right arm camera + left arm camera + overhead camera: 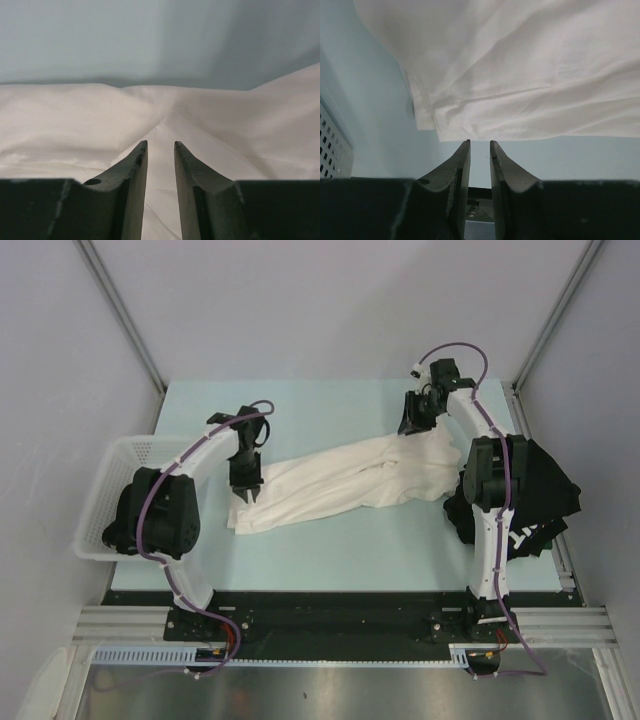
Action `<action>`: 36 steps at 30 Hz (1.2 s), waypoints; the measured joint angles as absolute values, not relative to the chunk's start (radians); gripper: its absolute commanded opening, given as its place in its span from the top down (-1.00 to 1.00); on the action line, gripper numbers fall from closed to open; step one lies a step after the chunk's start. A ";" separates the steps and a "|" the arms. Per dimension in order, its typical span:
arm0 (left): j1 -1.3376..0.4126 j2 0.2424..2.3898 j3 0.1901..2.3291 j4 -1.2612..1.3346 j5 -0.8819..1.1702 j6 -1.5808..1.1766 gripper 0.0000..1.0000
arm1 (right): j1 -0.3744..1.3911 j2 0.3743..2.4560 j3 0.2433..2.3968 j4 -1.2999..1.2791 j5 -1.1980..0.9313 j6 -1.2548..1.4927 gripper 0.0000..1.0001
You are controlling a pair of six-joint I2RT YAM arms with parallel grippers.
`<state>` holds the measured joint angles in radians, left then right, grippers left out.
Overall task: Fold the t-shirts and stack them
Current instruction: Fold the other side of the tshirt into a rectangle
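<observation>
The table [350, 550] is a pale blue-green surface that fills the work area between the two arms. The cream-white t-shirt [340, 485] lies across its middle, drawn out into a long creased band that runs from the near left up to the far right. At the table's right edge sits a heap of black t-shirts [545, 490]. It is partly hidden behind the right arm, and white print shows on its near side. The white mesh basket [100, 510] stands at the left edge, overhanging the table and partly covered by the left arm.

The left gripper [246, 495] points down at the left end of the cream-white t-shirt. Its jaws are a narrow gap apart, with bare table showing between them and the hem just beyond the tips. The right gripper [412, 425] is over the far right end of the same shirt. Its jaws are also slightly parted, and cloth shows below the gap with none clamped in it.
</observation>
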<state>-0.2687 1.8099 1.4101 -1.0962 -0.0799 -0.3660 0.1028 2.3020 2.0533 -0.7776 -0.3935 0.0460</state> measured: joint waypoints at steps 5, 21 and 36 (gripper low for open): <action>-0.276 1.810 1.410 -1.093 -0.074 -0.366 0.46 | 0.103 2.302 2.022 -0.797 -0.393 0.039 0.34; -0.279 1.810 1.422 -1.094 -0.075 -0.366 0.46 | 0.103 2.329 2.005 -0.810 -0.393 0.028 0.26; -0.279 1.810 1.423 -1.095 -0.075 -0.366 0.46 | 0.136 2.380 2.162 -0.839 -0.371 -0.014 0.17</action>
